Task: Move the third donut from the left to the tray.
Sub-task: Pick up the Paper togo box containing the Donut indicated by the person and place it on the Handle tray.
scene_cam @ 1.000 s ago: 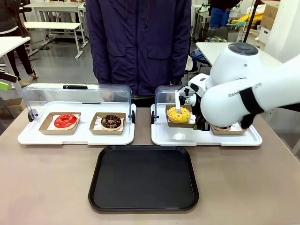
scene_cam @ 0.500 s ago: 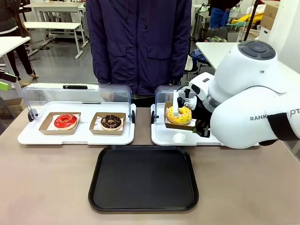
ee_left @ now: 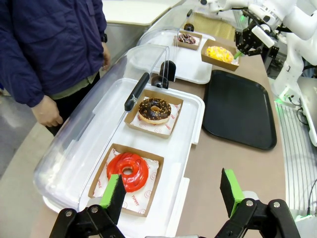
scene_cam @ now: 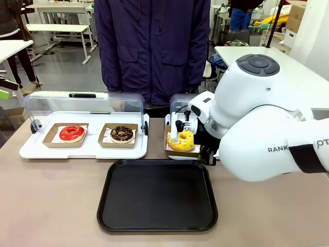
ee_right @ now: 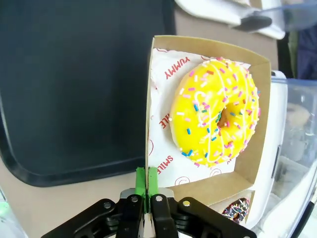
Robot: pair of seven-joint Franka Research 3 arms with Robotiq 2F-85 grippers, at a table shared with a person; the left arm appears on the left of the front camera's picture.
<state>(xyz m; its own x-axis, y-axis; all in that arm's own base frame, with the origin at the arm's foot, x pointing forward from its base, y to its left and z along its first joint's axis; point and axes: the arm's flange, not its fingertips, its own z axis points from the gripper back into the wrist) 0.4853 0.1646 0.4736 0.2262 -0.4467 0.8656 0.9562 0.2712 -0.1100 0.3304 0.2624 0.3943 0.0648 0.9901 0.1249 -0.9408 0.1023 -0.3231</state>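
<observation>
I see a red-iced donut [scene_cam: 71, 133] and a chocolate donut [scene_cam: 122, 134], each in a brown cardboard holder, side by side on a white tray [scene_cam: 82, 151] with its clear lid [scene_cam: 82, 105] raised; a person in a dark blue jacket [scene_cam: 153, 46] stands behind.

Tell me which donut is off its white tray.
The yellow donut: the right gripper pinches its holder's wall and carries it, tilted, toward the black tray. The red donut and the chocolate donut sit on theirs.

Brown table [scene_cam: 51, 206]: black tray [scene_cam: 157, 198], two white trays [scene_cam: 85, 149].
</observation>
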